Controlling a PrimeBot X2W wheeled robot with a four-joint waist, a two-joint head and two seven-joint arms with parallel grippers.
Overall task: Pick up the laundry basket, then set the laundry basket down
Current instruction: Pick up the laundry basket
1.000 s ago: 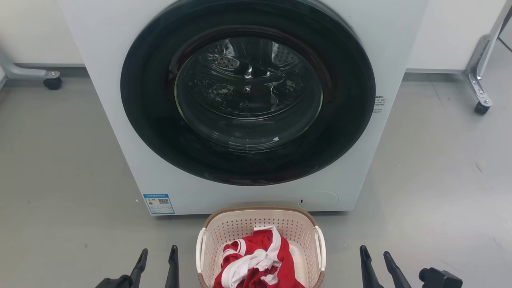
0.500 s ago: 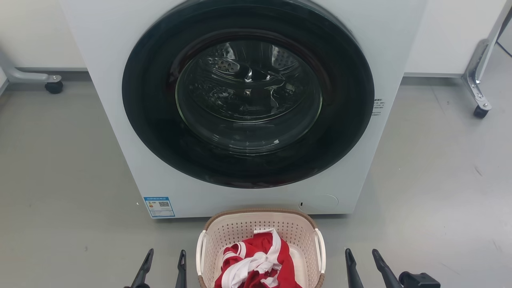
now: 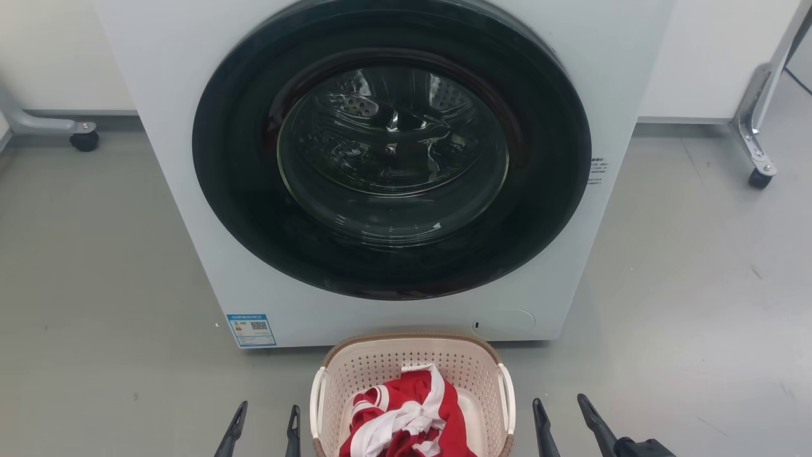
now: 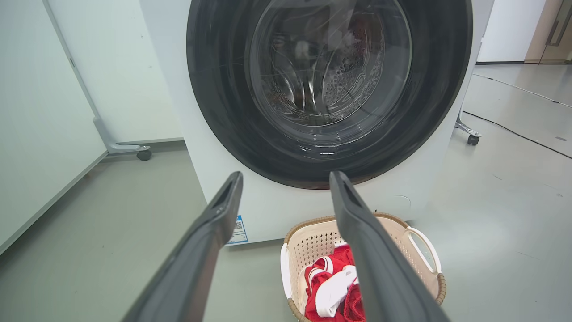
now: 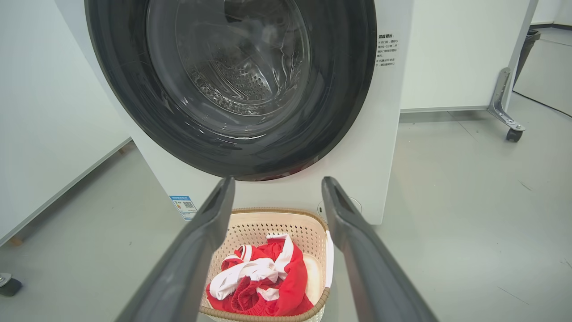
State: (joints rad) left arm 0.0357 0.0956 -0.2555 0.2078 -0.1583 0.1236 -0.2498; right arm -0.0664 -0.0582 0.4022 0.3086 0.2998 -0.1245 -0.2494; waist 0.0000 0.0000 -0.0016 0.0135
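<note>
Laundry basket [image 3: 393, 363] sitting bottom centre of frame just before the washing machine [image 3: 158, 127], left gripper [image 3: 267, 410] and right gripper [image 3: 560, 406] flanking its handles [image 3: 507, 393], both spread and empty, lined up for a two-sided lift.

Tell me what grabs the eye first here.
The white washing machine, with its big dark round door shut, looms at centre. On the grey floor before it sits the laundry basket holding a red and white garment, flanked by the open left gripper and right gripper, neither touching it.
</note>
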